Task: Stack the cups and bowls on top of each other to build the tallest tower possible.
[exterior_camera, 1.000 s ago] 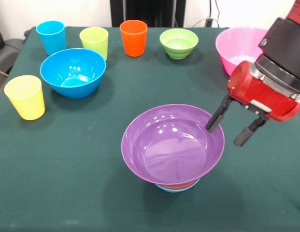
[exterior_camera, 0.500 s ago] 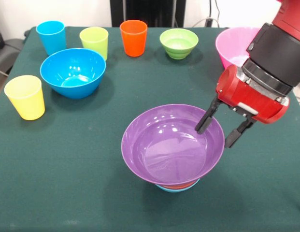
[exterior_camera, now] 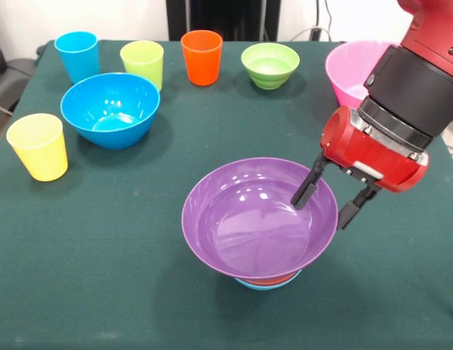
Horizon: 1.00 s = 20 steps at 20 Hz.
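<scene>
Table (exterior_camera: 102, 255) is spread with cups and bowls. Purple bowl (exterior_camera: 260, 216), seated on the low tower (exterior_camera: 268, 281), is straddled at its rim by the gripper (exterior_camera: 324, 207), held open, nothing grasped.

Arm enters from upper right, wrist tilted, red housing angled down-left. Gripper (exterior_camera: 324, 205) spread wide, two black fingers (exterior_camera: 308, 189) pointing down-left with clear gap between them, nothing held.
</scene>
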### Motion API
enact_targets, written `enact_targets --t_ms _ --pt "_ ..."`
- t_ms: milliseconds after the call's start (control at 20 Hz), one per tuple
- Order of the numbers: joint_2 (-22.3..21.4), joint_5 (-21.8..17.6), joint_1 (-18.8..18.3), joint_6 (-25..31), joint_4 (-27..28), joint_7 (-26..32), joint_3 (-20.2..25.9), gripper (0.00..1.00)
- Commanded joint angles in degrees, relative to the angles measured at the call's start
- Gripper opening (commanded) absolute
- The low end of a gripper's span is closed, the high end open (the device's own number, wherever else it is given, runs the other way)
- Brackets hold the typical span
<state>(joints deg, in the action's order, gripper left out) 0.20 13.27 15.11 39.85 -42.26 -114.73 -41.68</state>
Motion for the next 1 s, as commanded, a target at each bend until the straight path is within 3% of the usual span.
enact_targets --t_ms 50,1000 --pt "1.4 0.9 1.4 -3.1 -6.3 -11.9 8.0 1.0" --pt "1.8 2.7 2.4 -3.6 -7.5 -12.9 7.2 1.0"
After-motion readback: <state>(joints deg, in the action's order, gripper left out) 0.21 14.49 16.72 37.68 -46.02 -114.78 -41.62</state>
